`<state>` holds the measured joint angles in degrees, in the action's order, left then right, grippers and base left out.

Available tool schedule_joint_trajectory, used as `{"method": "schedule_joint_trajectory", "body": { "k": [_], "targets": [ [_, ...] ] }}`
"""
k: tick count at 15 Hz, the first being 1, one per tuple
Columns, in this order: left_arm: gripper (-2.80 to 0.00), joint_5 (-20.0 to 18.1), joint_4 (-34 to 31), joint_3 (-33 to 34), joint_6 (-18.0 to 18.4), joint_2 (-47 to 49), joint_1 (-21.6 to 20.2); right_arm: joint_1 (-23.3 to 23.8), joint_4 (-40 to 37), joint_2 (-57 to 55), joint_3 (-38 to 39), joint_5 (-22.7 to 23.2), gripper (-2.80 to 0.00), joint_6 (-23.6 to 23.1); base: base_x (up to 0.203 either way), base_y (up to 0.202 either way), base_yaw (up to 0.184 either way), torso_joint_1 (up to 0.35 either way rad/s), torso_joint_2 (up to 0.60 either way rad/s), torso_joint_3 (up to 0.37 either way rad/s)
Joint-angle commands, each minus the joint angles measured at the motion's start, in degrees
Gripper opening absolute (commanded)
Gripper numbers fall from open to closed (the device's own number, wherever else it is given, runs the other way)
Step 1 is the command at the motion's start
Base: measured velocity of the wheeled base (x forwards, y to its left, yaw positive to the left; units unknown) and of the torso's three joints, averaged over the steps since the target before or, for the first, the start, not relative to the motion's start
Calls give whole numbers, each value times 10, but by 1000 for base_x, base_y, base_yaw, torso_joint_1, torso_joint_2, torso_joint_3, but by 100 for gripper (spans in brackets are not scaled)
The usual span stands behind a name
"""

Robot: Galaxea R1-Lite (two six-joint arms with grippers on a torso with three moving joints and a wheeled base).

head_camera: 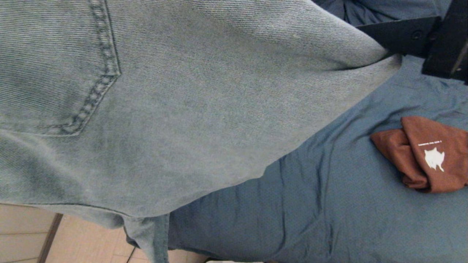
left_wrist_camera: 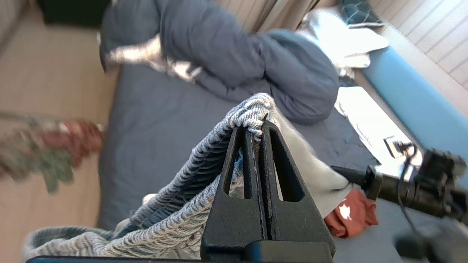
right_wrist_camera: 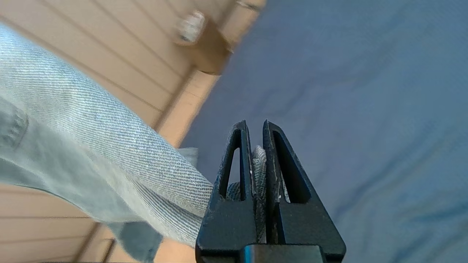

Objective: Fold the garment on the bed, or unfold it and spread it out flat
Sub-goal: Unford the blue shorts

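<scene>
Both grippers, left and right, pinch lifted jeans hiding most of the bed.

The brown folded shirt bears a white print line too small to read.

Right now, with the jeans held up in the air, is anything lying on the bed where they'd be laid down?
No. A crumpled rust-brown shirt lies on the bed, toward the robot's right. The jeans hang pinched in the left gripper and right gripper; the cover below them looks bare.
</scene>
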<state>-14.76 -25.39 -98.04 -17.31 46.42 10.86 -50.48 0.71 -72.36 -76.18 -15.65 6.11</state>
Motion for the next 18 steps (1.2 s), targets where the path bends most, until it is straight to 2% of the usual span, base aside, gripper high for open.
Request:
{"method": "schedule_joint_trajectory", "body": {
  "k": [1, 5, 8, 11, 14, 18],
  "targets": [
    [-280, -1, 23, 9, -12, 86, -3, 55, 4, -39, -2, 1, -280, 1, 0, 0, 0, 0, 0, 0],
    [-280, 5, 110, 1, -32, 246, 11, 130, 32, -85, -3, 9, -280, 3, 0, 0, 0, 0, 0, 0],
    [-280, 58, 157, -35, -36, 361, 55, 173, 81, -132, -6, 12, -280, 5, 0, 0, 0, 0, 0, 0],
    [-280, 90, 208, -95, -36, 470, 70, 204, 141, -200, -27, 15, -280, 4, 0, 0, 0, 0, 0, 0],
    [-280, 99, 266, -124, -32, 565, 78, 230, 173, -270, -68, 15, -280, 4, 0, 0, 0, 0, 0, 0],
    [-280, 102, 340, -130, -20, 657, 81, 266, 228, -332, -89, 15, -280, -3, 0, 0, 0, 0, 0, 0]
  ]
}}
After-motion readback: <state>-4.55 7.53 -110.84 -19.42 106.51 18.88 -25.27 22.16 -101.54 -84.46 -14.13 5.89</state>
